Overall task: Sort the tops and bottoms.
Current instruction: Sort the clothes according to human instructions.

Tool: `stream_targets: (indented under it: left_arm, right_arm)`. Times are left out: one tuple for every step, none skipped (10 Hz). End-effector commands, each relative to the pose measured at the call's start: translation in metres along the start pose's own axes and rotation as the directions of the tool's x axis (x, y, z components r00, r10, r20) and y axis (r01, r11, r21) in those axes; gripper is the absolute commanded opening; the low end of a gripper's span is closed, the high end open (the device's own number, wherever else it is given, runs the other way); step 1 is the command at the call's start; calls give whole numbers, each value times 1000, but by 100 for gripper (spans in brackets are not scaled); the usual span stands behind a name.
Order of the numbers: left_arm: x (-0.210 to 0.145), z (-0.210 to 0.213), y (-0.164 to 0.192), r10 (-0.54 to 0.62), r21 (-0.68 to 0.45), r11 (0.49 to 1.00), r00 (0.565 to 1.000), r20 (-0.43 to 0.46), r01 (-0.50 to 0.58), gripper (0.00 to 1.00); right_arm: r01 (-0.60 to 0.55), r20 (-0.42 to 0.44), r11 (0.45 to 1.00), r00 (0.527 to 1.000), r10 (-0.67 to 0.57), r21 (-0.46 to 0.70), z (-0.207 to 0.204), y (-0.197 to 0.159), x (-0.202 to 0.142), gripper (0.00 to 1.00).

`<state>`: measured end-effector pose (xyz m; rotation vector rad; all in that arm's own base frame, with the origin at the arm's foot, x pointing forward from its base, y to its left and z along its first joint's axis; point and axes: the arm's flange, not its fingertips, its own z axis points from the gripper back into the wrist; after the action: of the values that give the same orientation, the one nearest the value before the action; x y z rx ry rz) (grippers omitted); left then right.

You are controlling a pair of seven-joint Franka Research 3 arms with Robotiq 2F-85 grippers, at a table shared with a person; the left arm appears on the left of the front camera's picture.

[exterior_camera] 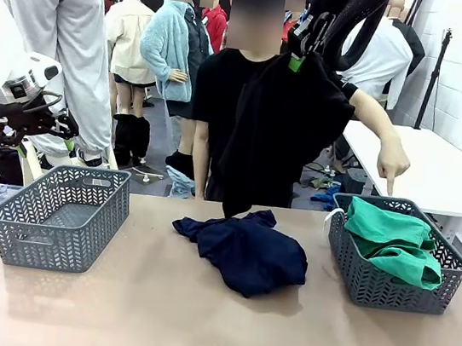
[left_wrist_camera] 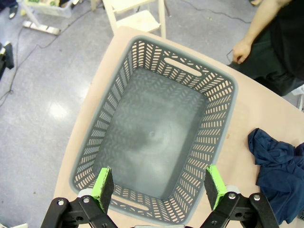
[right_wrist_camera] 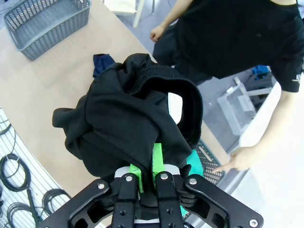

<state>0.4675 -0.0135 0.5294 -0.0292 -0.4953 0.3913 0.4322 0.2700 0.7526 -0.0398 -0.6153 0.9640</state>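
My right gripper (exterior_camera: 297, 60) is shut on a black garment (exterior_camera: 283, 137) and holds it high above the table's far edge, in front of the person. In the right wrist view the green pads (right_wrist_camera: 156, 161) pinch its fabric (right_wrist_camera: 128, 118), and a gathered waistband shows. The teal-green bottoms (exterior_camera: 394, 239) lie in the right grey basket (exterior_camera: 370, 287). A navy garment (exterior_camera: 246, 251) lies crumpled at the table's middle. My left gripper (left_wrist_camera: 159, 183) hangs open over the empty left grey basket (left_wrist_camera: 228, 123).
The person's hand (exterior_camera: 393, 166) points down at the right basket. The left basket (exterior_camera: 60, 222) stands near the table's left edge. A white table (exterior_camera: 445, 177) stands behind at the right. Bare tabletop runs along the front.
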Motion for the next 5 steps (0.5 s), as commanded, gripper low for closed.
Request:
stream_targets:
  left_arm:
    - [2,2,0,16,0,1000,1000,-11,-16,100]
    - [2,2,0,16,0,1000,1000,-11,-16,100]
    - [2,2,0,16,0,1000,1000,-11,-16,100]
    - [2,2,0,16,0,1000,1000,-11,-16,100]
    - [2,2,0,16,0,1000,1000,-11,-16,100]
  right_arm:
    - [-7,11,1000,1000,7,-4,1,0,-3,0]
    - [-7,11,1000,1000,7,-4,1,0,-3,0]
    - [-7,11,1000,1000,7,-4,1,0,-3,0]
    - [-7,11,1000,1000,7,-4,1,0,-3,0]
    - [-7,11,1000,1000,7,-4,1,0,-3,0]
